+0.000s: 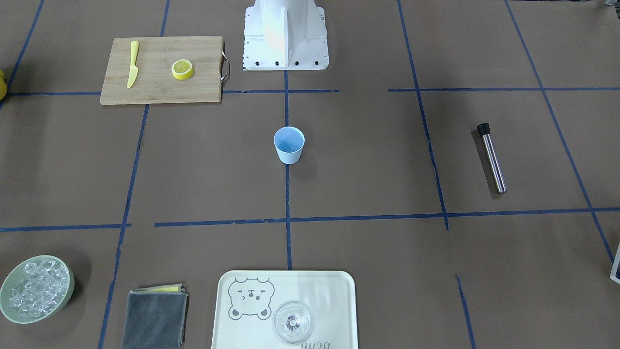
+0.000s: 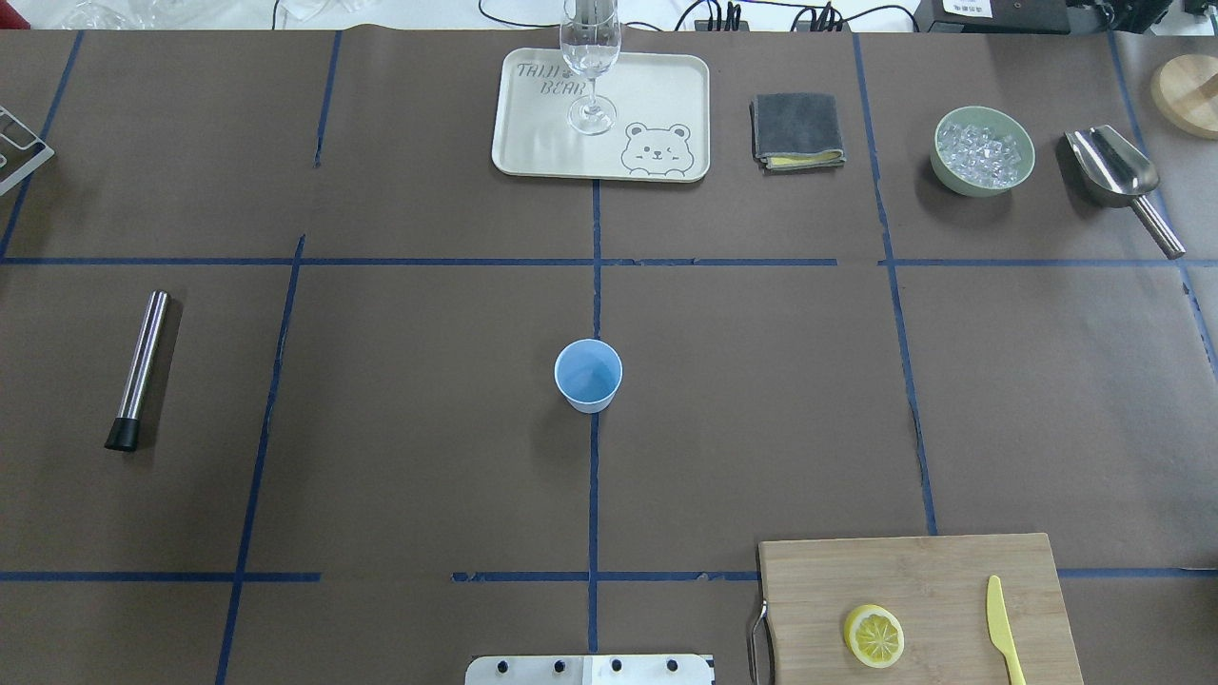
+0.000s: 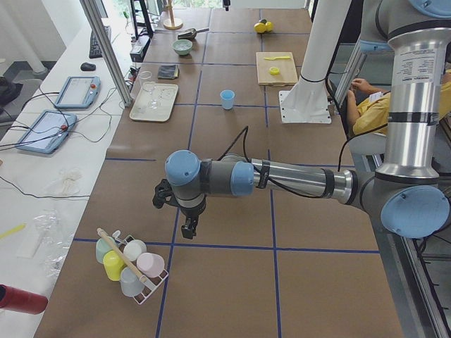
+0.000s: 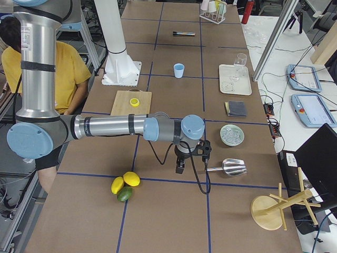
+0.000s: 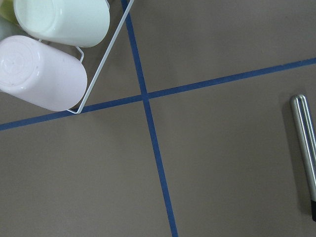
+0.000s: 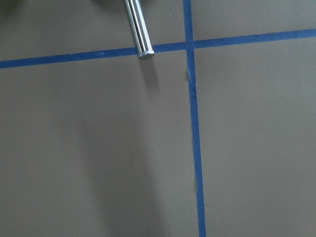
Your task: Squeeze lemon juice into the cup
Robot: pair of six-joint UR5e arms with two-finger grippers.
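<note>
The lemon slice (image 2: 874, 636) lies on a wooden cutting board (image 2: 952, 580) at the robot's near right; it also shows in the front view (image 1: 182, 69). The light blue cup (image 2: 588, 375) stands upright and empty at the table's middle, also in the front view (image 1: 289, 144). Neither gripper shows in the overhead or front view. My left gripper (image 3: 189, 229) hangs over the table's far left end, far from the cup (image 3: 227, 98). My right gripper (image 4: 179, 167) hangs over the far right end. Both are open.
A yellow knife (image 2: 1004, 633) lies beside the slice. A tray (image 2: 666, 95) with a clear glass (image 2: 590, 57), a grey cloth (image 2: 797, 129), an ice bowl (image 2: 983, 150) and a metal scoop (image 2: 1118, 176) line the far side. A steel muddler (image 2: 138, 371) lies left. A cup rack (image 3: 130, 264) stands near my left gripper.
</note>
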